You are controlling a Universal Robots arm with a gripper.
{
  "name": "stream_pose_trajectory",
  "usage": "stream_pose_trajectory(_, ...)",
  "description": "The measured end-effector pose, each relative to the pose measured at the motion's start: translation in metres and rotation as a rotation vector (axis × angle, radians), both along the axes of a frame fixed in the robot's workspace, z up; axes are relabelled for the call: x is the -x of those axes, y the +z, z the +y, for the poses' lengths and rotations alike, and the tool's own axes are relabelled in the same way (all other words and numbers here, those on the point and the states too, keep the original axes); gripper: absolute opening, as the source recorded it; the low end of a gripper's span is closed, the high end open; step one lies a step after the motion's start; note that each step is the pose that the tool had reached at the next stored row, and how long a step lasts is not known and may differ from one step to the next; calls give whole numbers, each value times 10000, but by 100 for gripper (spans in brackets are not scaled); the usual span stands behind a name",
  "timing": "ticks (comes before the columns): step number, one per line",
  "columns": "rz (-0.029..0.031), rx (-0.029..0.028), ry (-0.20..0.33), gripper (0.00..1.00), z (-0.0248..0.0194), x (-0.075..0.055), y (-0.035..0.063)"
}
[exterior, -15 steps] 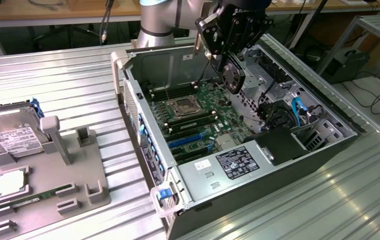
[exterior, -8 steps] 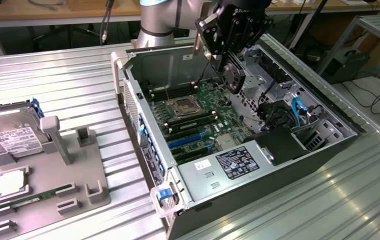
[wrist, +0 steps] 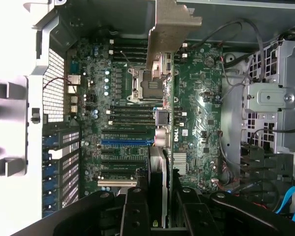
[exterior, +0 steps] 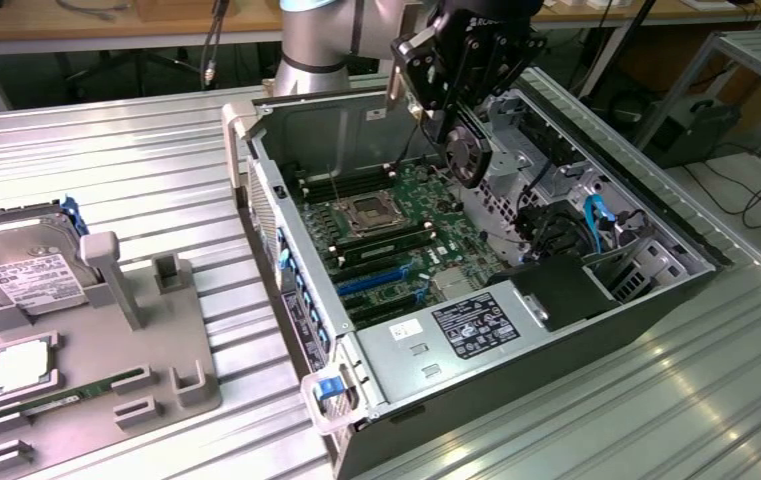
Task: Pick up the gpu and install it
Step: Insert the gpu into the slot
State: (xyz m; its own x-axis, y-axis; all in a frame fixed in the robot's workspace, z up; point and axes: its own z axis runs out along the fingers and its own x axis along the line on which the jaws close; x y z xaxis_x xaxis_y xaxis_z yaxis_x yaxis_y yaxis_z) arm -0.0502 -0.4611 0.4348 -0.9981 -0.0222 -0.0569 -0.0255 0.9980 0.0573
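Note:
The gpu (exterior: 466, 152), a thin black card with a round fan, hangs on edge above the open computer case (exterior: 303, 310), over the green motherboard (exterior: 394, 235). My gripper (exterior: 467, 112) is shut on it from above. In the wrist view the gpu (wrist: 160, 123) appears edge-on, running away from the gripper (wrist: 160, 199) across the motherboard (wrist: 196, 113). Its silvery end bracket (wrist: 171, 24) is at the far end, and a black finger (wrist: 135, 211) presses on each side of the card. The card is clear of the slots (wrist: 125, 142) below.
A grey fixture tray (exterior: 87, 370) lies at the exterior view's left, holding a silver hard drive (exterior: 20, 275), a green memory stick (exterior: 67, 395) and a square chip (exterior: 23, 365). Drive cages and blue cables (exterior: 594, 225) fill the case's right side. The ribbed metal table (exterior: 127, 170) surrounds everything.

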Motion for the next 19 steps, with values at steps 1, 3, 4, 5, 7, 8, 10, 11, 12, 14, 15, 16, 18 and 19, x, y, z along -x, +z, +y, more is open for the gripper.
stream_pose_trajectory(1, 0, 0, 14, 27, 0, 0, 0)
stream_pose_trajectory(3, -1, 0, 35, 27, 0, 0, -1)
stream_pose_trajectory(4, 0, 0, 47, 27, 0, 1, -1)
stream_pose_trajectory(5, 0, 1, 56, 27, 0, 1, -1)
stream_pose_trajectory(7, 0, 0, 77, 27, -1, 1, -2)
stream_pose_trajectory(8, 0, -1, 90, 27, -2, 1, -3)
stream_pose_trajectory(10, 0, 0, 113, 27, -2, 1, -3)
stream_pose_trajectory(11, 0, 0, 130, 27, -2, 1, -4)
stream_pose_trajectory(12, 0, 0, 148, 27, -2, 1, -4)
stream_pose_trajectory(14, 0, 0, 186, 27, -3, 2, -6)
stream_pose_trajectory(15, 0, 0, 196, 27, -3, 2, -6)
stream_pose_trajectory(16, 0, 0, 206, 27, -3, 2, -7)
stream_pose_trajectory(18, 0, 0, 225, 27, -3, 2, -8)
stream_pose_trajectory(19, 0, 0, 233, 27, -3, 2, -9)
